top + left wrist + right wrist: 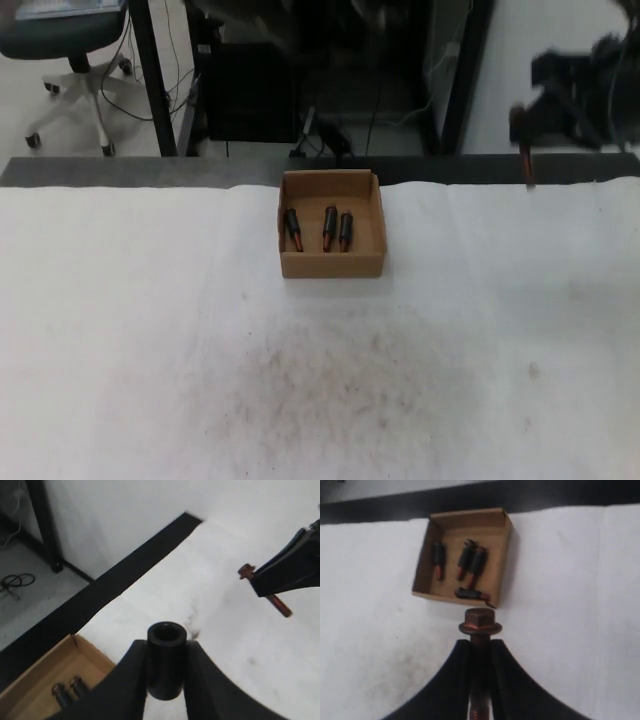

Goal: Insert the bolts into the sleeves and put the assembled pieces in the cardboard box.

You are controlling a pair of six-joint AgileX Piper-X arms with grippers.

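- You have open cloth (150, 350) in front of the cardboard box (332, 265) and on both its sides.
- The box's walls stand around four assembled pieces (470, 562), with bare floor beside them.
- Above the bench, the right gripper (257, 582) with its bolt (280, 605) hangs near the left gripper (167, 652) and its sleeve (167, 635), without touching.
- Black posts (152, 80) stand behind the far edge.

A robotics lab: beyond the far edge of a cloth-covered bench (120, 330) stand a wheeled office chair (70, 45), black metal frame posts (152, 80) and loose cables (15, 582) on the floor.
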